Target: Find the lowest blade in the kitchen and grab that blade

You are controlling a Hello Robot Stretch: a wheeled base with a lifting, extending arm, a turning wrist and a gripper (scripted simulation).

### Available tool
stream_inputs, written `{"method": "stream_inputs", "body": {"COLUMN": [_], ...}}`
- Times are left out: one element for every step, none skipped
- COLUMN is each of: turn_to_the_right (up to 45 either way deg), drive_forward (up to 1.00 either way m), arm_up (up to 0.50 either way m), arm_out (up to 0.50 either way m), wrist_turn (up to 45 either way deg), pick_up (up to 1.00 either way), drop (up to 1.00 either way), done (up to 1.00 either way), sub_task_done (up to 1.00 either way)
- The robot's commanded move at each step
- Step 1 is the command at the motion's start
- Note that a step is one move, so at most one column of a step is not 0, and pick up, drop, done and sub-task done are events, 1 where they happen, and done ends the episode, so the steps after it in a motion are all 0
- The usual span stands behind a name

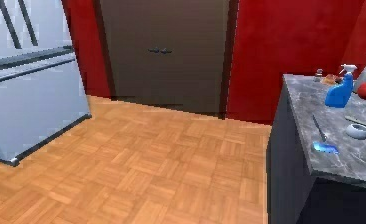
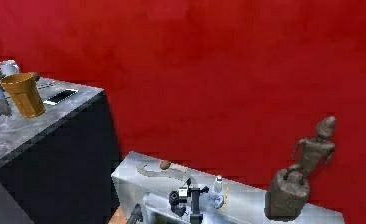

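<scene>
Pincer [image 2: 180, 199] at pale counter [image 2: 248, 196], brown statue [image 2: 303, 172]

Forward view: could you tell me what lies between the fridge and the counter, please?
Bare wooden floor, in the forward view, separates fridge from counter.

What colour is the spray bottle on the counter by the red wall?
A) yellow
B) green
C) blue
C: the spray bottle standing on the grey counter in the forward view is plainly blue.
</scene>
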Motion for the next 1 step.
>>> {"method": "stream_inputs", "body": {"turn_to_the_right": [0.0], "drive_forward": [0.00], "arm_up": [0.00], "arm_out": [0.00], "wrist_turn": [0.0], "pick_up": [1.00], "drop": [0.00], "done": [0.00], "sub_task_done": [0.00]}}
